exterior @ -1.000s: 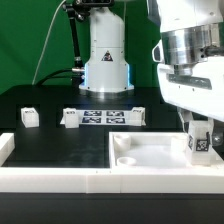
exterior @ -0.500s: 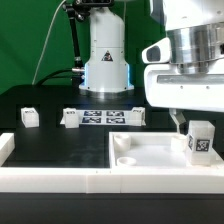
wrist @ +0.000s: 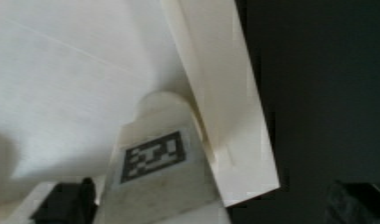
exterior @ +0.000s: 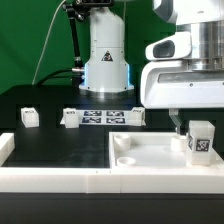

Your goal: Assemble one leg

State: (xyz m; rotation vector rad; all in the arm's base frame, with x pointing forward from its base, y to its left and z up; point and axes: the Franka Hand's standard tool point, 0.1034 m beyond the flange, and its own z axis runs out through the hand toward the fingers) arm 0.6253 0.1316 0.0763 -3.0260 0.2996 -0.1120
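One leg (exterior: 202,140), a small white block with a black-and-white tag, stands upright at the right corner of the large white tray-like panel (exterior: 150,152). My gripper (exterior: 198,122) is open just above it, with one dark finger (exterior: 176,120) to the exterior view's left of the leg, not touching. In the wrist view the same leg (wrist: 166,165) sits against the panel's raised rim (wrist: 222,90), between my gripper's (wrist: 213,208) spread fingers (wrist: 66,205). Three more legs (exterior: 29,116) (exterior: 70,118) (exterior: 137,116) stand on the black table behind.
The marker board (exterior: 103,117) lies flat between the back legs. The robot base (exterior: 105,60) stands behind it. A white rail (exterior: 55,180) runs along the table's front edge, with a raised end (exterior: 5,148) at the exterior view's left.
My gripper, which was already open by the leg a second ago, has turned and opened a little more. The leg stays standing in the panel's corner.
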